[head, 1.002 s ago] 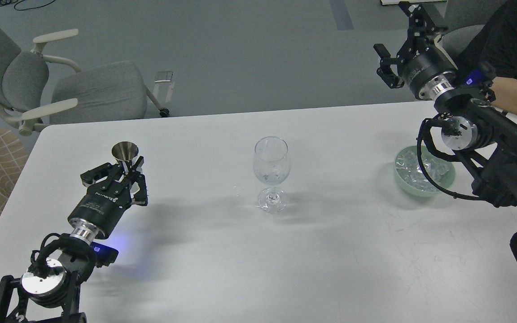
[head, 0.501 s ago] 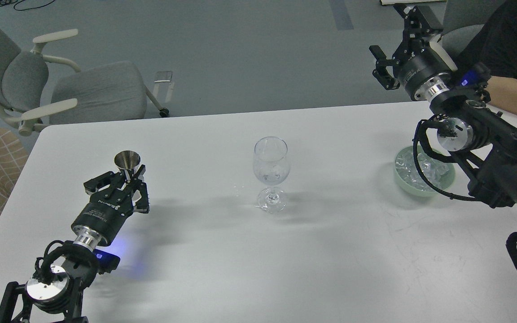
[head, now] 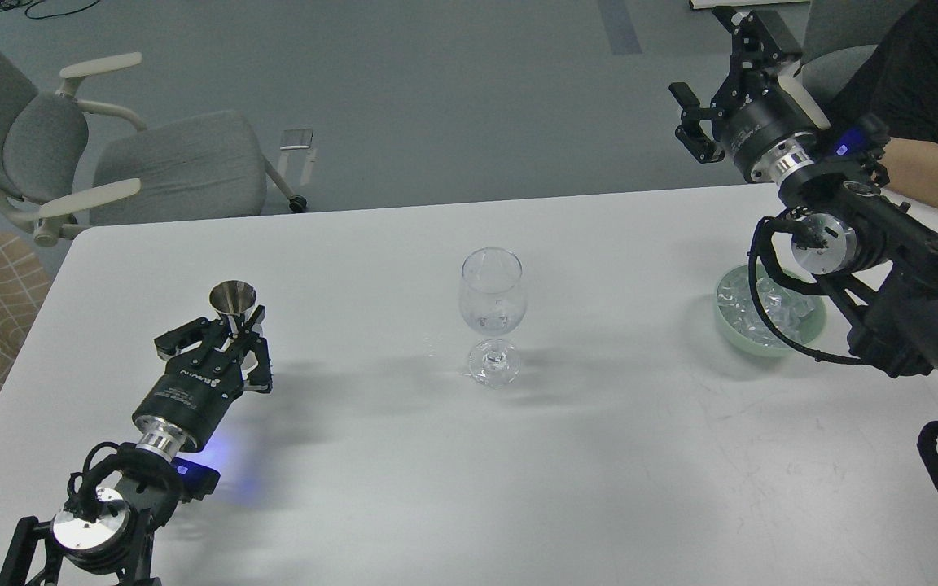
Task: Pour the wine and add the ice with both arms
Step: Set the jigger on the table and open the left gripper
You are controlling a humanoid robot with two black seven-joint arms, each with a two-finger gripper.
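— So where does everything sit?
— Left gripper (head: 234, 327) is closed around a small metal cup (head: 233, 298) on the white table (head: 404, 488). Right gripper (head: 720, 73) hangs high, fingers spread, holding nothing.
— And the ice?
— Ice (head: 742, 313) fills a green bowl (head: 770, 347) below the right arm; a stemmed glass (head: 493, 313) stands mid-table.

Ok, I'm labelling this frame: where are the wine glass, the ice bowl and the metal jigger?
wine glass (head: 493, 295), head view, on its bowl.
ice bowl (head: 731, 336), head view, on its green front rim.
metal jigger (head: 232, 296), head view, on its open cup.
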